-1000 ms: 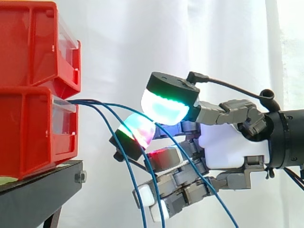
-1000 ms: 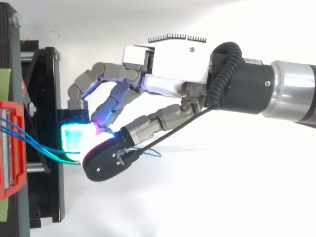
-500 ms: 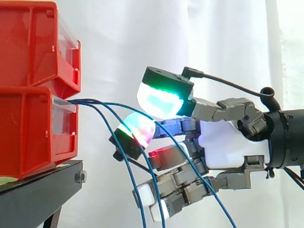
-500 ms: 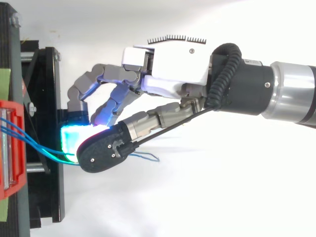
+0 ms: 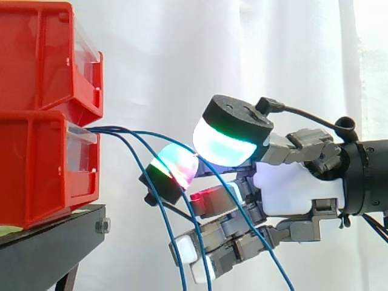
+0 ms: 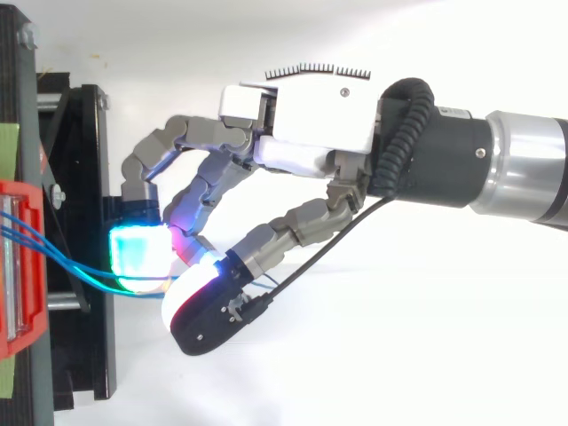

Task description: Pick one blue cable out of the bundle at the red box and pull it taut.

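Note:
Three blue cables [image 5: 154, 194] come out of the lower red bin [image 5: 36, 170] and hang down in arcs. The top blue cable [image 5: 151, 136] runs right into my hand [image 5: 297, 188], passing between the green-glowing thumb pad [image 5: 224, 145] and a green-magenta fingertip [image 5: 179, 167], then drops in front of the palm. The fingers are curled, and thumb and fingertip nearly meet on that cable. From above, my hand [image 6: 311, 115] reaches left toward the bin [image 6: 13, 266], and the cable [image 6: 71, 266] runs in under the thumb. The cable still curves.
A second red bin [image 5: 42, 54] is stacked on the lower one, both on a black stand [image 5: 48, 242] whose frame [image 6: 89, 177] lies to the left of my fingertips. A white curtain hangs behind.
The thumb has swung back toward the palm, away from the bins and down onto the top cable. The other fingers and the arm have barely moved.

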